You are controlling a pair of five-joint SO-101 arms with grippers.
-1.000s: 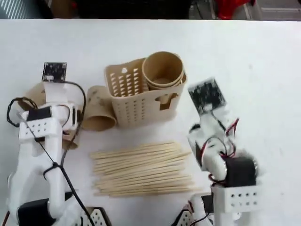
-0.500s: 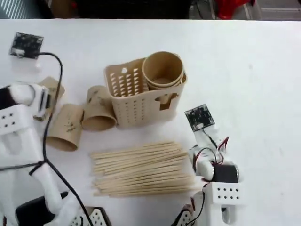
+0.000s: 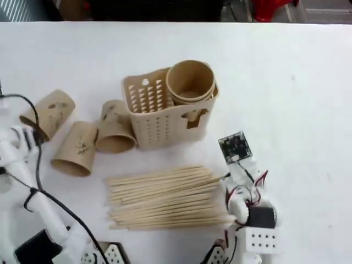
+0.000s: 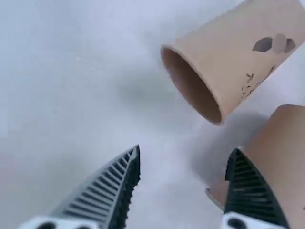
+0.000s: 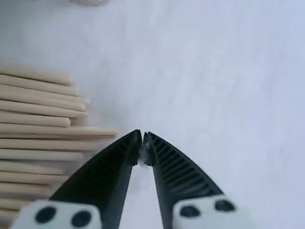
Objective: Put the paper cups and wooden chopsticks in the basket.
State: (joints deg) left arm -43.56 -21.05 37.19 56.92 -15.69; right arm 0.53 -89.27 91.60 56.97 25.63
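Three paper cups [image 3: 74, 147] lie on their sides just left of the basket [image 3: 165, 124]. They look light and thin-walled (easy to crush), so I judge a gentle pinch across a rim is best. The wooden chopsticks [image 3: 165, 197] lie in a loose pile in front of the basket: stiff, slim, likely to roll. My left gripper [image 4: 186, 152] gapes wide beside two cups. My right gripper [image 5: 142, 138] is clenched on nothing by the stick ends.
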